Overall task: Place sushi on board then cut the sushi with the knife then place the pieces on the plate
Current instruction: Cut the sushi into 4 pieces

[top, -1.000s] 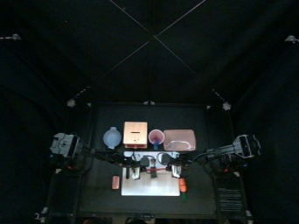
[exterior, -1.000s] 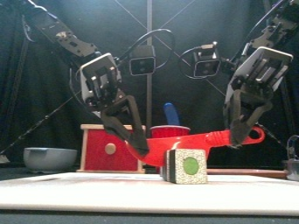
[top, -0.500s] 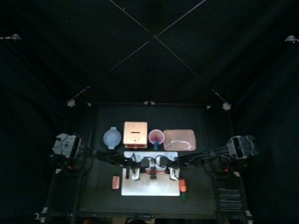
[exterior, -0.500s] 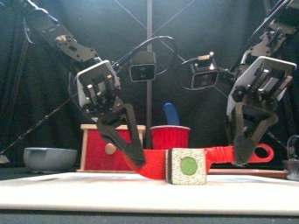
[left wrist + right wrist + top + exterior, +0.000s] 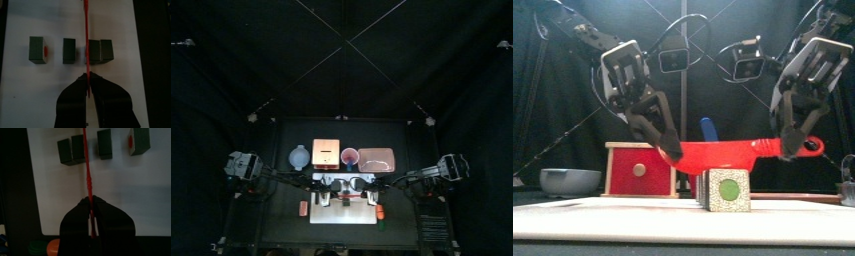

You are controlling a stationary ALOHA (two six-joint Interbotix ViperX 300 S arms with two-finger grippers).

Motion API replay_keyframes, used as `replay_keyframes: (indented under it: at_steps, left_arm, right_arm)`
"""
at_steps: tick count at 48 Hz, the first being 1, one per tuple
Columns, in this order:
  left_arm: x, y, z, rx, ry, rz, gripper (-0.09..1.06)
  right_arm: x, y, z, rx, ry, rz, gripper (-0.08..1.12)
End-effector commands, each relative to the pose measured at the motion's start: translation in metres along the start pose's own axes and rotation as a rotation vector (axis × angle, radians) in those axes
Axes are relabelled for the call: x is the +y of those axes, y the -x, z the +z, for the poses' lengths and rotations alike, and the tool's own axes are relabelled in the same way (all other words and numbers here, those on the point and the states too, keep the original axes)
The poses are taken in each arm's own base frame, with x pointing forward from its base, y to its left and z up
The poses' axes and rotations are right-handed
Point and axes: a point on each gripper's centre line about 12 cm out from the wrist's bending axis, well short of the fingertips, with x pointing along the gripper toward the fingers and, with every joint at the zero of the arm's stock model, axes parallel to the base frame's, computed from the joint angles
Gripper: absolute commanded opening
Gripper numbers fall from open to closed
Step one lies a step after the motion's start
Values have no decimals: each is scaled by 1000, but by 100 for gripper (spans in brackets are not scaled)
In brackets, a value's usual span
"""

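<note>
This is a robotics lab booth I'm working in, not a real kitchen. Black curtains (image 5: 342, 60) close off the back and sides around a small black table (image 5: 285, 230). The left arm (image 5: 587, 35) and right arm (image 5: 827, 30) come down over it. The kitchenware is all play stuff: a white cutting board (image 5: 345, 215), a toy sushi roll (image 5: 726, 189) in blocks, a red toy knife (image 5: 747, 150), a pink tray (image 5: 376, 159) and a wooden box (image 5: 640, 170) with a red drawer front.
</note>
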Motion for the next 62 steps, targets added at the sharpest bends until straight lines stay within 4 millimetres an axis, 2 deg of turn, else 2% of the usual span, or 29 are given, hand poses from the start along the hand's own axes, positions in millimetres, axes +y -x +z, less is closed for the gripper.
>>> replay_keyframes:
  at_steps: [1, 7, 15, 62]
  left_arm:
    - [-8, 17, 17, -65, -13, -19, 47]
    - [-19, 18, 15, -61, -31, -39, 47]
    - [-31, 12, 10, -43, -17, -61, 47]
    - [-24, -12, -8, 26, 8, -41, 47]
  right_arm:
    - [6, 24, 14, -76, 4, 23, 38]
    - [10, 30, 14, -92, -10, 42, 38]
    - [18, 26, 9, -75, -24, 69, 38]
    - [13, -1, -5, 1, -35, 42, 38]
